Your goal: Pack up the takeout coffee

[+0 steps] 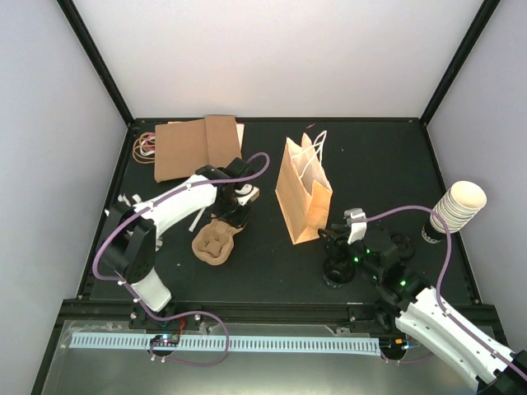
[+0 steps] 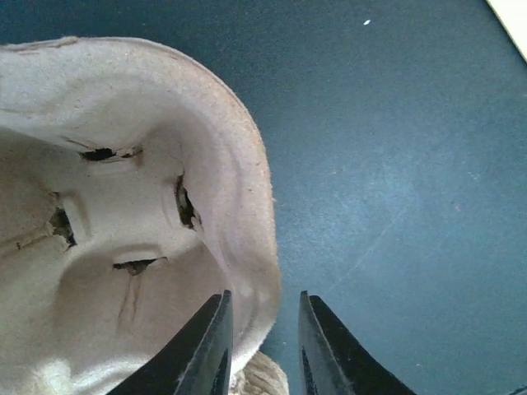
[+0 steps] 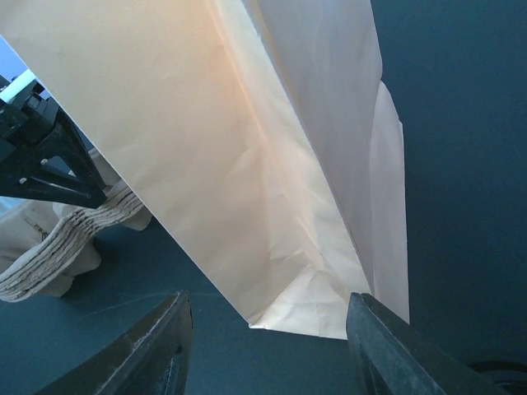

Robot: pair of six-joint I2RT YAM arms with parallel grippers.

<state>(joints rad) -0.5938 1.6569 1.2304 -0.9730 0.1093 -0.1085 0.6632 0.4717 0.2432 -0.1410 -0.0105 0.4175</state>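
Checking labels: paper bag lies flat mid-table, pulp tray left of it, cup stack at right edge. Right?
No: the paper bag stands upright, per the top external view. The pulp tray is left of it, the cup stack at the right edge.

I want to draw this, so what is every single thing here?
small dark cups with round black lids: about three, black, near right
stack of cream lidless paper cups: one, cream, right edge
standing tan paper bag with handles: one, tan, middle
flat brown paper bags: one pile, brown, far left
loose rubber bands: a bunch, mixed colours, far-left corner
brown moulded-pulp cup trays: one stack, brown, near left
left gripper: one, black, open astride a tray rim
right gripper: one, black, open, facing the bag
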